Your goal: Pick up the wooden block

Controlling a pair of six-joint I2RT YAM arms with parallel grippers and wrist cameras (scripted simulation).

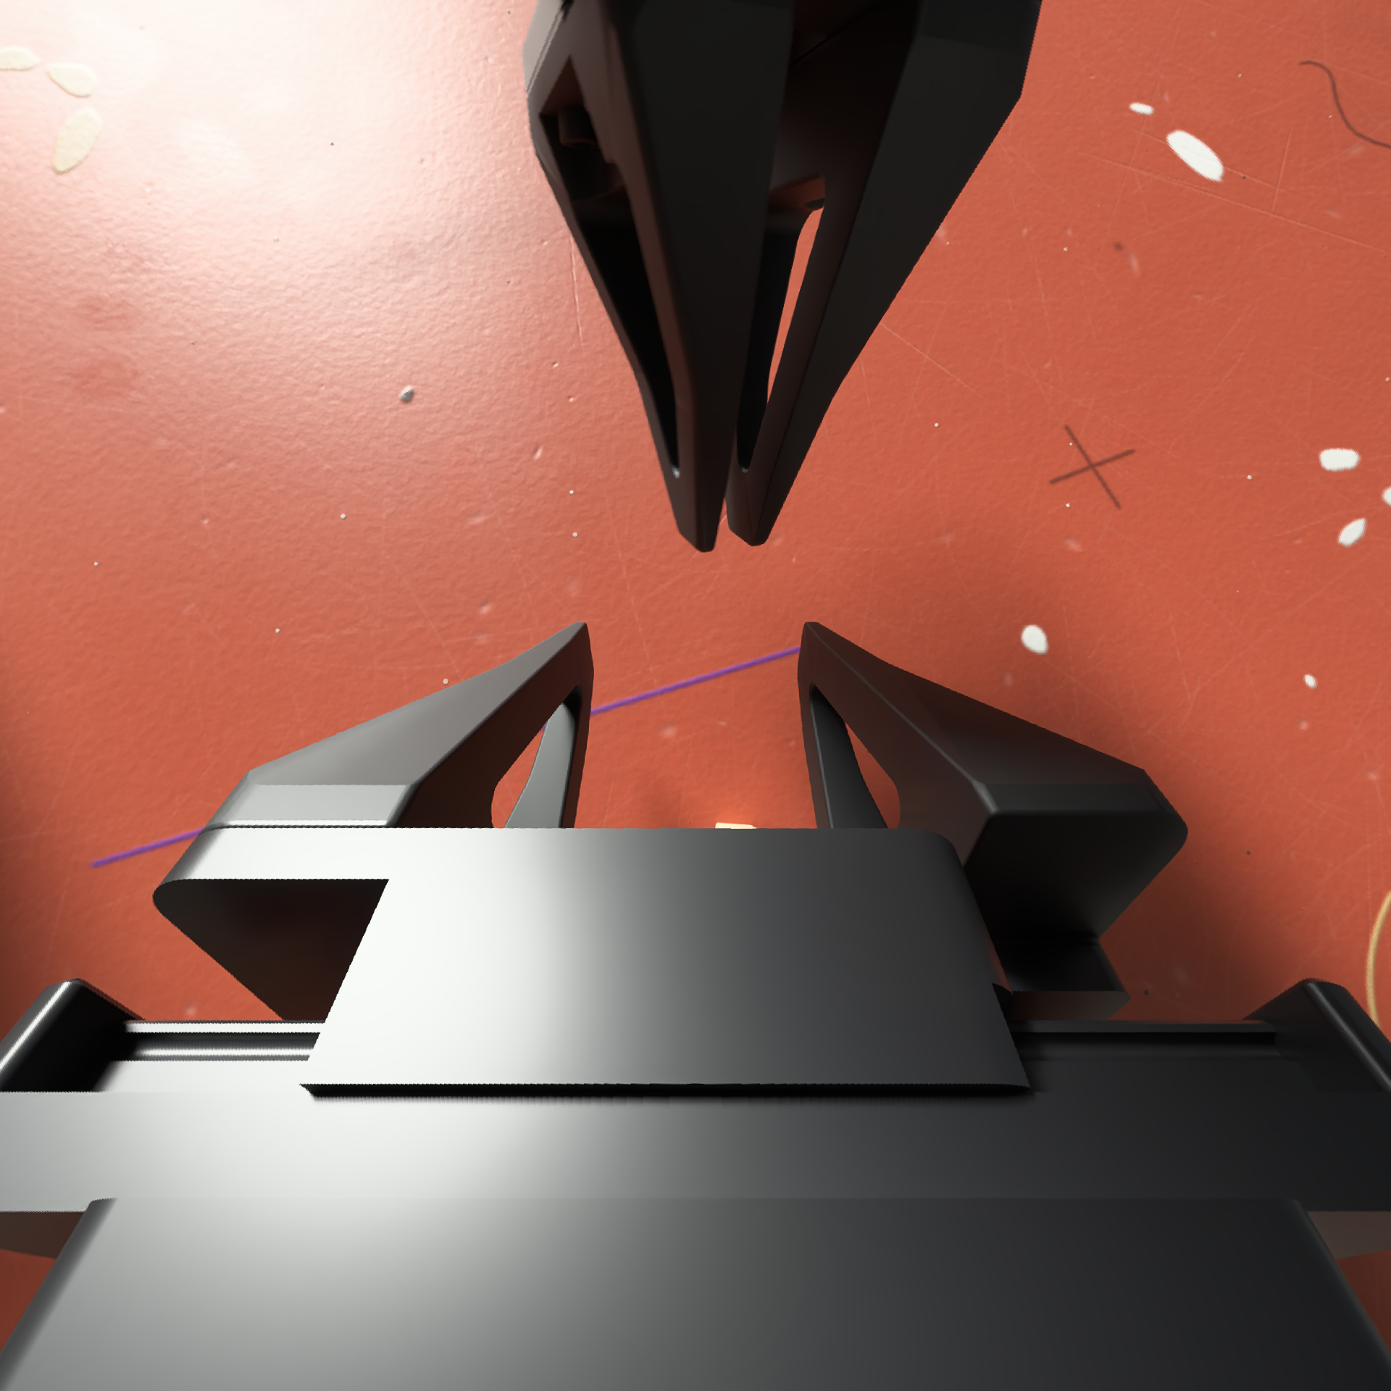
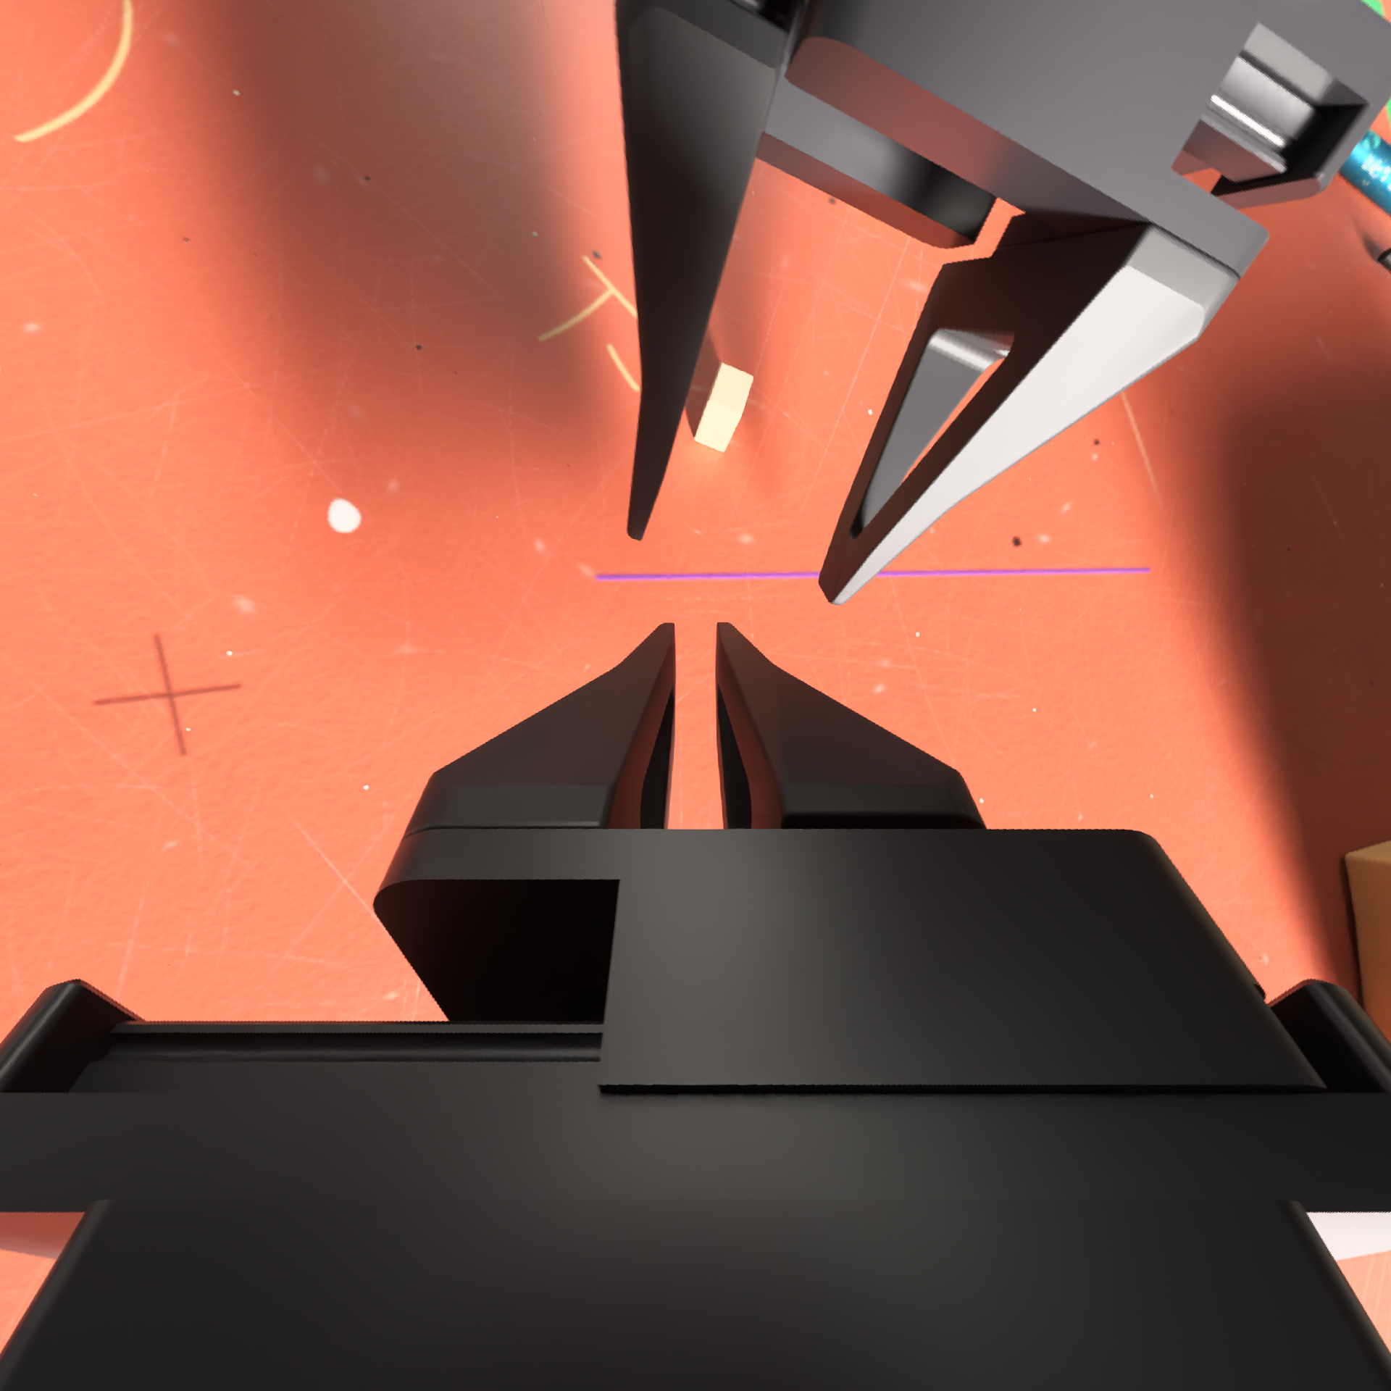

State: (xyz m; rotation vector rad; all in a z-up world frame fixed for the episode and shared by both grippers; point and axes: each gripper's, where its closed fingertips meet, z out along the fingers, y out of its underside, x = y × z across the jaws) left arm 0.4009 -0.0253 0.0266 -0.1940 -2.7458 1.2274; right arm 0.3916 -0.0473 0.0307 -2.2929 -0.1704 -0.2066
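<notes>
Left pincer (image 1: pixel 694 625) hovers over the red table (image 1: pixel 301 376), jaws spread wide, nothing between them. Right pincer (image 2: pixel 695 625) hangs tip to tip opposite it, jaws nearly closed with only a thin gap, holding nothing.

Block (image 2: pixel 722 408): a small pale wooden piece lying on the table, seen in the right wrist view just beside the left pincer's finger and clear of it. In the left wrist view only a pale sliver shows at the pincer's base, below the open jaws.

Judgement: the step in hand is the approach; the block is not yet between any jaws. To do it well, the left pincer should centre the block in its gap, descend straight, then close squarely on opposite faces. The right should stay clear.

Count: two pincers, one pale block, one purple line (image 2: pixel 1016 572) on the table. A tan box-like edge (image 2: pixel 1370 926) sits at the right; identity unclear.
</notes>
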